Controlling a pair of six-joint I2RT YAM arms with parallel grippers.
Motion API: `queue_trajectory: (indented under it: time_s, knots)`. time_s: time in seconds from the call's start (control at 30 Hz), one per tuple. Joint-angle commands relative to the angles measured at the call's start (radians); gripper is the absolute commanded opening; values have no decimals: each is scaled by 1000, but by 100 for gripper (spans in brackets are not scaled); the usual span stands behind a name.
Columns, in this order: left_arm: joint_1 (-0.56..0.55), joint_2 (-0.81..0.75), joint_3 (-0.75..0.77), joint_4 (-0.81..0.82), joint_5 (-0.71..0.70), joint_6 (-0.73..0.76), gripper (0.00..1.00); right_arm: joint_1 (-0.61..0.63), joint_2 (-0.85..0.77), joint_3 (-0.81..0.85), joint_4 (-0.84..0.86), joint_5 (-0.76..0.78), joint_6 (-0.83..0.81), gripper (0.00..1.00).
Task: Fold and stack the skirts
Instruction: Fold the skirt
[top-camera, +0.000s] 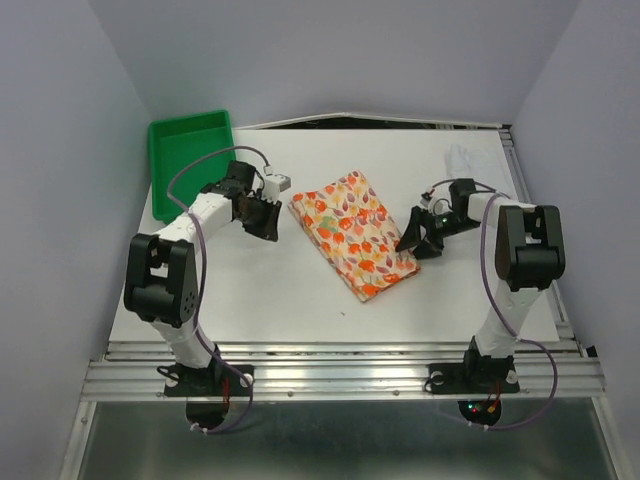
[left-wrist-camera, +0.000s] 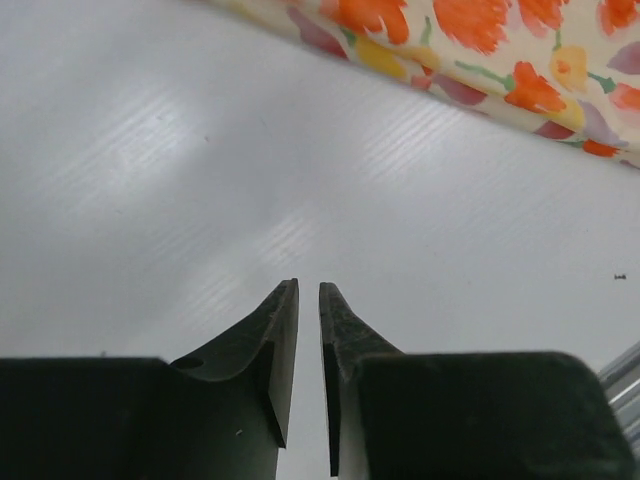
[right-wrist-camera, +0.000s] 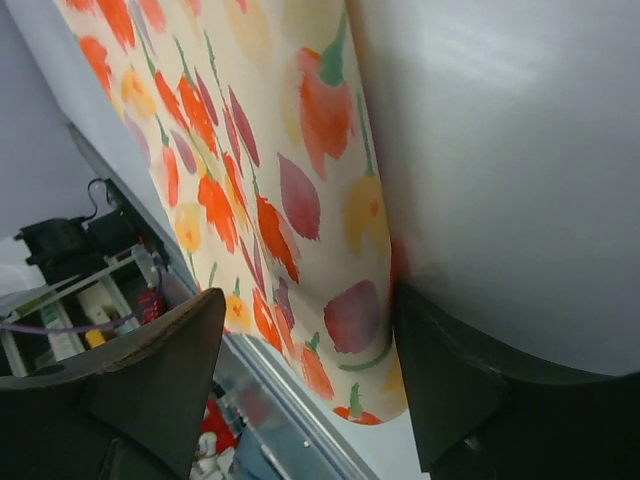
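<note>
The floral skirt (top-camera: 355, 232), cream with orange, red and yellow print, lies folded in a slanted rectangle at the table's middle. It also shows in the left wrist view (left-wrist-camera: 480, 40) and the right wrist view (right-wrist-camera: 260, 180). The white skirt (top-camera: 467, 160) lies faintly visible at the far right of the table. My left gripper (top-camera: 268, 220) sits just left of the floral skirt, its jaws almost together and empty (left-wrist-camera: 309, 290). My right gripper (top-camera: 415, 240) is open at the floral skirt's right near corner, with that corner between its jaws (right-wrist-camera: 308, 300).
A green plastic tray (top-camera: 190, 150) stands at the far left corner, behind the left arm. The table's near metal rail (top-camera: 340, 365) runs along the front. Grey walls close in on both sides.
</note>
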Motion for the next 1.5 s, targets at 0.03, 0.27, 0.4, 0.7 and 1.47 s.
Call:
queue_trajectory:
  time_s: [0.03, 0.27, 0.4, 0.7, 1.47]
  knots:
    - [0, 70, -14, 59, 114, -56, 23, 145, -42, -83, -1, -79, 42, 73]
    - [-16, 263, 112, 125, 176, -118, 22, 286, -58, -144, 73, -152, 137, 77]
    - [-40, 369, 214, 119, 191, -163, 20, 296, -82, -156, 81, -129, 128, 80]
    - [-103, 310, 184, 157, 171, -188, 20, 267, -278, -57, -34, 63, -8, 79]
    - [-48, 12, -368, 1251, 362, -1057, 0, 450, -645, -190, 203, 495, -551, 75]
